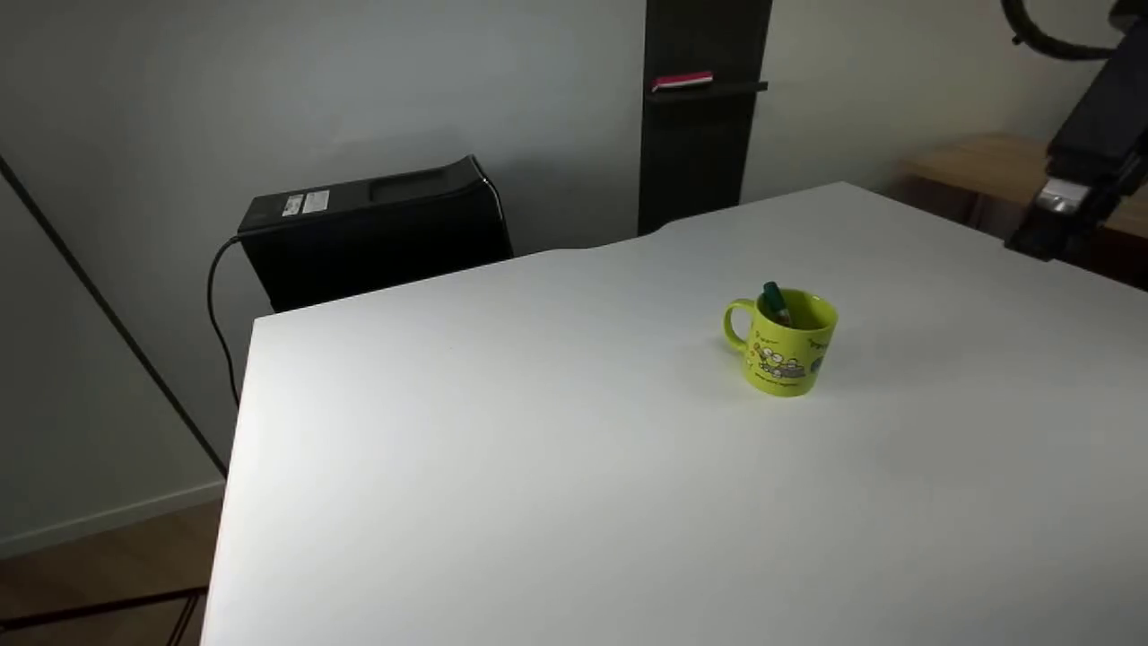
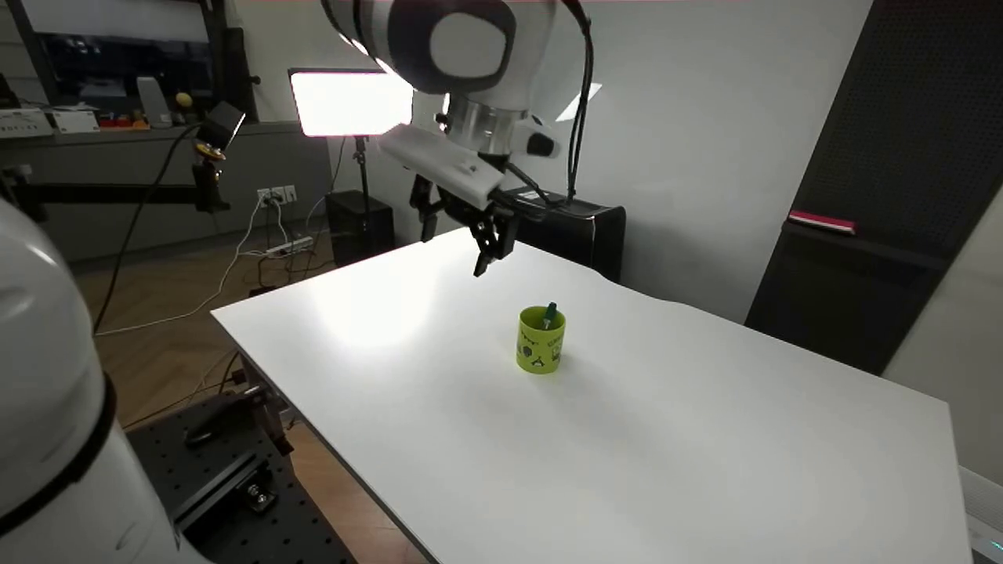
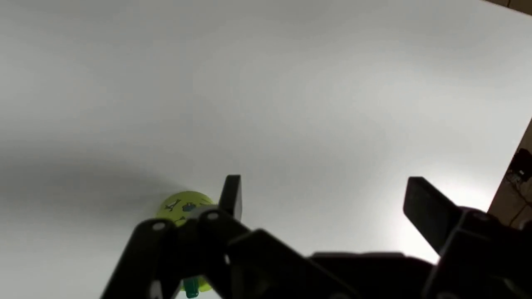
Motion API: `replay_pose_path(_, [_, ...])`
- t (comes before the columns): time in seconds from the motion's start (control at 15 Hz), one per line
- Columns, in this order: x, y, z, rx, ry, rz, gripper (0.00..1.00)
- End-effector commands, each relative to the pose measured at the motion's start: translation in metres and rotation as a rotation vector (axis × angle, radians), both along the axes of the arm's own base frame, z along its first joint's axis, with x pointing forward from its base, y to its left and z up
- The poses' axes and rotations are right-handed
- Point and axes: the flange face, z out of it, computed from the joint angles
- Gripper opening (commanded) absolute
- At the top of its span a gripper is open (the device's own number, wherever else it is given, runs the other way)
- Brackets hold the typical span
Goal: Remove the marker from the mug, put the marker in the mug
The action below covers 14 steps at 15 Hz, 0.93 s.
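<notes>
White table (image 2: 705,439) is bearing a mug (image 2: 539,348), with a marker (image 2: 551,311) resting inside.
In an exterior view, the marker is leaning toward one o'clock; the gripper (image 2: 453,257) is hovering between ten and eleven o'clock from the mug, its jaws standing wide apart.

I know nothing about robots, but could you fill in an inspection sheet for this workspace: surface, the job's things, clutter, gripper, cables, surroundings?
Surface: white table.
Job's things: yellow-green mug, upright on the table; green marker leaning inside it, top above the rim, lower end hidden.
Clutter: nothing seen.
Gripper: open, raised above the table, apart from mug and marker.
Cables: dark cable hanging beside the arm; white cord on the floor.
Surroundings: lit panel, black box, red item on a ledge.
</notes>
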Motion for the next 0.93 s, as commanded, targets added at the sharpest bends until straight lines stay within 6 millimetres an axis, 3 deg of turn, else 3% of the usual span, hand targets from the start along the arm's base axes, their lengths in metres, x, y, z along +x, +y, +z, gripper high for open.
replay_pose_path(0.0, [0.064,0.002,-0.029,-0.004,0.040,0.027,1.00])
replay_pose_path(0.53, [0.172,0.030,-0.077,-0.033,0.056,0.078,1.00])
replay_pose_path(0.87, [0.222,0.034,-0.103,-0.075,0.062,0.118,1.00])
